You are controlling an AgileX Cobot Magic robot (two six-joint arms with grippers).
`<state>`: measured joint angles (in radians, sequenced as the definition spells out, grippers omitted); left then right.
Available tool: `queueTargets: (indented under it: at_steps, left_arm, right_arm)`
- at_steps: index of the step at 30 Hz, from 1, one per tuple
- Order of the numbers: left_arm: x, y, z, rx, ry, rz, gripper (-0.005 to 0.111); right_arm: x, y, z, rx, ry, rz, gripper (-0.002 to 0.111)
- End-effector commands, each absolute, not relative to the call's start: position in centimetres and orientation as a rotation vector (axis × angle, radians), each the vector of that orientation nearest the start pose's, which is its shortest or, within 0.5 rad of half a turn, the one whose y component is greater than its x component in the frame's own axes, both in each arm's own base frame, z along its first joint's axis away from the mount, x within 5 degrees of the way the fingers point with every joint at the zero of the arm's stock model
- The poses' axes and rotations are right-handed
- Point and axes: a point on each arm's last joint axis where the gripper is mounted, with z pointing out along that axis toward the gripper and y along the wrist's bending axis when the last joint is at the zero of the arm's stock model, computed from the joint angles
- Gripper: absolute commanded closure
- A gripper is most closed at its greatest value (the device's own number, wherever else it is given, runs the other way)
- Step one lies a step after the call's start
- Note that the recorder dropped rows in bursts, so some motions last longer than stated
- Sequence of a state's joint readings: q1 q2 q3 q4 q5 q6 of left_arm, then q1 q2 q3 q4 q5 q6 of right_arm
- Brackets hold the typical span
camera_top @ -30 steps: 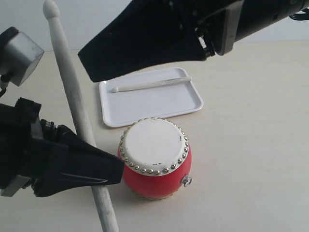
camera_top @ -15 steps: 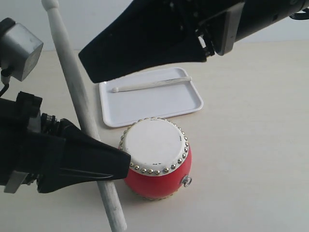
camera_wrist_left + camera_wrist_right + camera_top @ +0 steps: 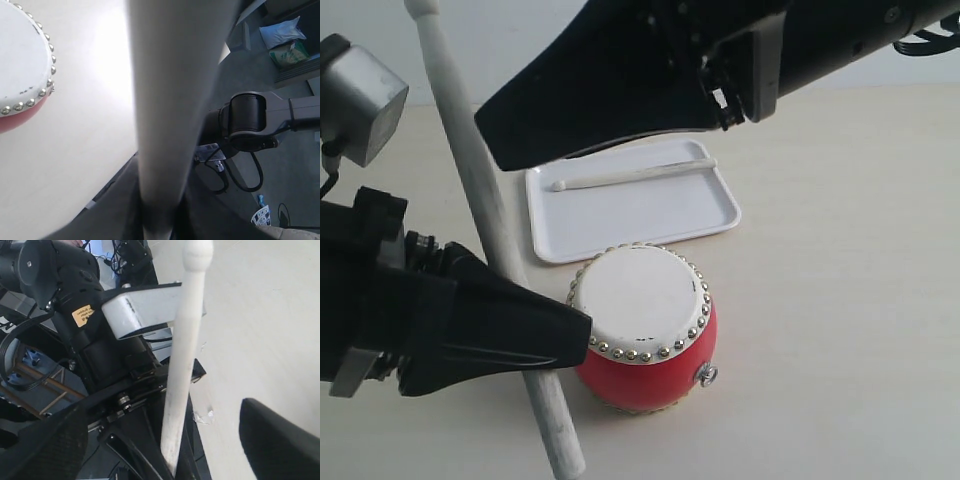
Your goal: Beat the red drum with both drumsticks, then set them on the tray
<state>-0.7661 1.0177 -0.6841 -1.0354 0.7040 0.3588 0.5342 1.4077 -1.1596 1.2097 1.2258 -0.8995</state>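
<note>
Left side: left gripper (image 3: pixel 535 335) closed on a drumstick (image 3: pixel 470 170), clamped low on the shaft, with the long tipped end slanting up and away over the worktop (image 3: pixel 840 300). Pale wood, judged light, stiff and smooth. A grip this far from the middle could let it pivot or slip in the jaws, so lay it down gently. The exact contact is hidden behind the black finger. The butt end runs out of the exterior view's near edge, and the tip is clipped at the top. The left wrist view shows a blurred shaft, with part of the drum beside it. Middle: red drum (image 3: pixel 645 350) upright on the worktop, its skin (image 3: pixel 638 298) facing up, just in front of the tray's near rim; whether they touch I cannot tell. Glossy barrel, likely hollow and easily nudged. Beyond it: white tray (image 3: pixel 710 215) toward the far edge, second drumstick (image 3: pixel 635 173) lying along its far side. Right: right gripper (image 3: pixel 520 130) hangs above the tray, jaws spread wide and empty, masking the tray's far-left corner.
</note>
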Motion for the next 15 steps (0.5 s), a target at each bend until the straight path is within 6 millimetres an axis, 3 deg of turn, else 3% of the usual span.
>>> queueTargets:
  at_steps: [1,9,15]
  left_arm:
    - [10.4,-17.1,30.1,0.613,2.355,-1.332,0.107]
    - [10.4,-17.1,30.2,0.632,2.341,-1.329,0.107]
    - [10.4,-17.1,30.2,0.630,2.340,-1.328,0.107]
  right_arm:
    - [19.1,20.8,35.5,-1.204,1.989,1.526,0.030]
    - [19.1,20.7,35.4,-1.207,2.001,1.519,0.030]
    - [18.7,20.6,33.6,-1.183,2.052,1.559,0.030]
